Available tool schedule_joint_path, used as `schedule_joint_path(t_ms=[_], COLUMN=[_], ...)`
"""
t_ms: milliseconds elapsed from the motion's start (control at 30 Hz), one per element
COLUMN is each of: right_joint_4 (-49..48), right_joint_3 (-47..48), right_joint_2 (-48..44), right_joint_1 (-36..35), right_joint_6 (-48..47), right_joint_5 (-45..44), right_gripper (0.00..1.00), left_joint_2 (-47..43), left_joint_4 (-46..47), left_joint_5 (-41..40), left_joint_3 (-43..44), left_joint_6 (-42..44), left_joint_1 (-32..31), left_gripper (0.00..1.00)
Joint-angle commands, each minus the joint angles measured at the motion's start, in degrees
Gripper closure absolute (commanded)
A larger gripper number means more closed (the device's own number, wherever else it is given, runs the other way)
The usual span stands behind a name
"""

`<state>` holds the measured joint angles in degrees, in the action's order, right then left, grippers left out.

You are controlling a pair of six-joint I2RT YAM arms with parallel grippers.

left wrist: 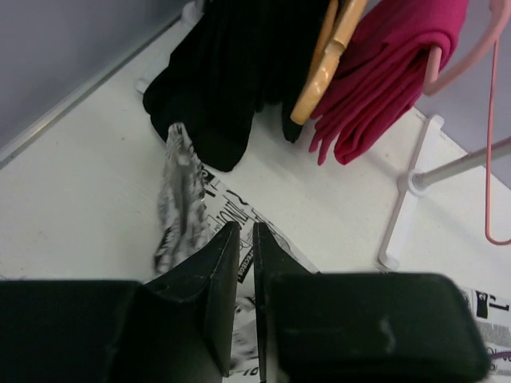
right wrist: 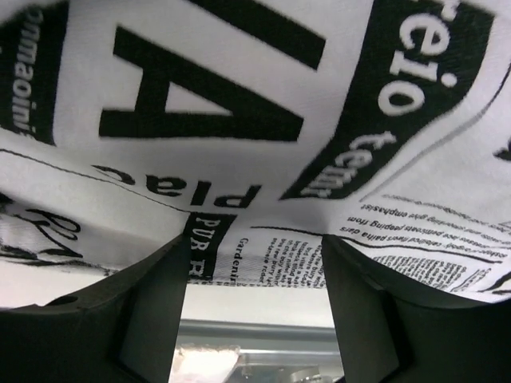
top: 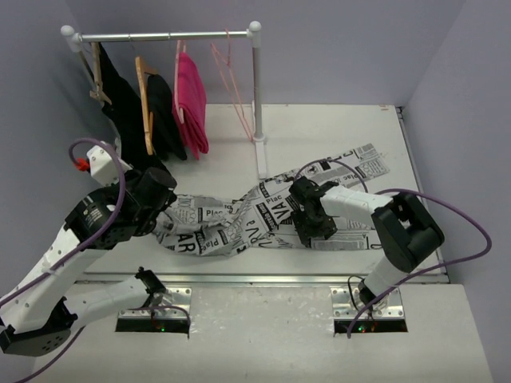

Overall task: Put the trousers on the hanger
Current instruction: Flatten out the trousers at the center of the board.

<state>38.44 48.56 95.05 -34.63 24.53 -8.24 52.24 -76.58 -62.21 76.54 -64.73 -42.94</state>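
The newspaper-print trousers lie crumpled across the table, from the left gripper to the far right. My left gripper hovers over their left end. In the left wrist view its jaws stand a narrow slit apart, with the trousers showing through the slit and nothing clamped. My right gripper rests on the trousers' middle. It is open wide, with a fold edge of the trousers lying across its fingertips. The thin pink hanger hangs bare at the right end of the rail, and the left wrist view shows the hanger too.
A clothes rack stands at the back, its rail on a white post. It carries black garments on wooden hangers and a bright pink garment. A metal strip marks the table's front edge, and walls close in on the left and right.
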Motion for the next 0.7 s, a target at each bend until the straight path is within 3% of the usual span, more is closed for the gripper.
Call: schedule_joint_path(t_ms=[0, 133, 200, 267, 333, 400, 433, 600, 667], right_joint_4=[6.3, 8.8, 8.7, 6.7, 4.4, 0.9, 0.8, -5.9, -9.0], right_joint_3=[-3.9, -5.2, -4.7, -3.9, -3.5, -2.9, -2.6, -1.6, -0.8], right_joint_2=[-5.7, -13.4, -16.1, -18.6, -20.4, -21.8, -21.9, -17.9, -16.3], right_joint_1=[0.0, 0.1, 0.2, 0.2, 0.2, 0.2, 0.2, 0.3, 0.7], right_joint_6=[0.2, 0.3, 0.0, -1.0, -1.4, -2.0, -2.0, 0.0, 2.1], right_joint_5=[0.5, -0.5, 1.5, 4.5, 6.4, 6.9, 6.8, 6.6, 5.1], right_gripper=[0.33, 0.33, 0.3, 0.27, 0.26, 0.25, 0.25, 0.25, 0.25], left_joint_2=[-1.3, 0.1, 0.4, -0.1, -0.6, -2.1, -2.6, -2.1, 0.7], left_joint_4=[1.0, 1.1, 1.0, 1.1, 1.5, 3.9, 5.2, 10.6, 10.9], left_joint_5=[-6.0, -7.0, -5.1, -1.7, 2.5, 10.1, 10.4, 27.2, 30.3], left_joint_3=[-1.7, -2.3, -2.2, -2.9, -3.8, -7.3, -9.1, -18.1, -19.2], left_joint_6=[-3.0, -4.2, -4.8, -5.6, -6.5, -7.0, -7.0, -10.3, -10.9], left_joint_1=[2.2, 3.1, 3.4, 3.4, 3.3, 3.3, 3.3, 3.3, 3.4], left_gripper=[0.91, 0.95, 0.91, 0.58, 0.41, 0.12, 0.03, 0.0, 0.0])
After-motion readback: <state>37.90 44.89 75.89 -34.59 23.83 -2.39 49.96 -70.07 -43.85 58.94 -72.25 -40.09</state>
